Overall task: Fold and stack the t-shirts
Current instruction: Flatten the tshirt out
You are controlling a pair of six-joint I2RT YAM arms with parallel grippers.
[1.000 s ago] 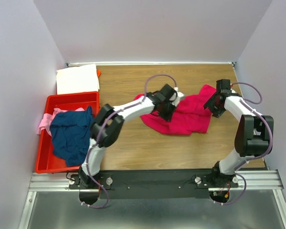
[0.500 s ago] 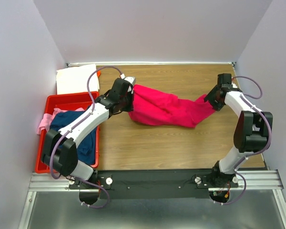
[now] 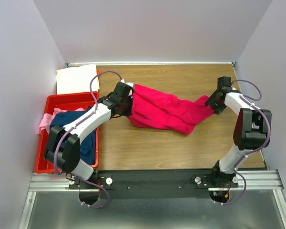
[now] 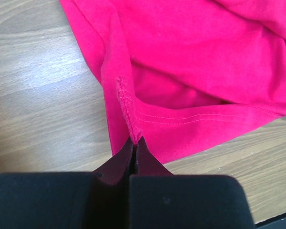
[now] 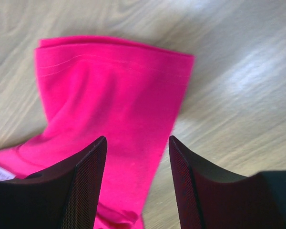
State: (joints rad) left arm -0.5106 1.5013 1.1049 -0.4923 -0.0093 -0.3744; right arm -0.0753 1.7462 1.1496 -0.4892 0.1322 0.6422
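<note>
The magenta-pink t-shirt (image 3: 164, 110) lies stretched across the middle of the wooden table. My left gripper (image 3: 126, 101) is shut on its left hem edge, seen in the left wrist view (image 4: 133, 139) with the cloth (image 4: 190, 57) pulled out ahead. My right gripper (image 3: 214, 101) is open above the shirt's right sleeve end (image 5: 119, 90), the jaws wide apart and holding nothing (image 5: 138, 143). The navy blue t-shirt (image 3: 71, 131) and the pale pink t-shirt (image 3: 44, 121) lie crumpled in the red bin. The white t-shirt (image 3: 77, 78) lies folded at the back left.
The red plastic bin (image 3: 47, 160) stands at the left edge of the table (image 3: 148, 148). Grey walls close in the left, back and right. The black mounting rail runs along the near edge.
My left gripper dragged the shirt's edge far to the left, spreading the bunched shirt out. My right gripper stays over the right end of the cloth.
</note>
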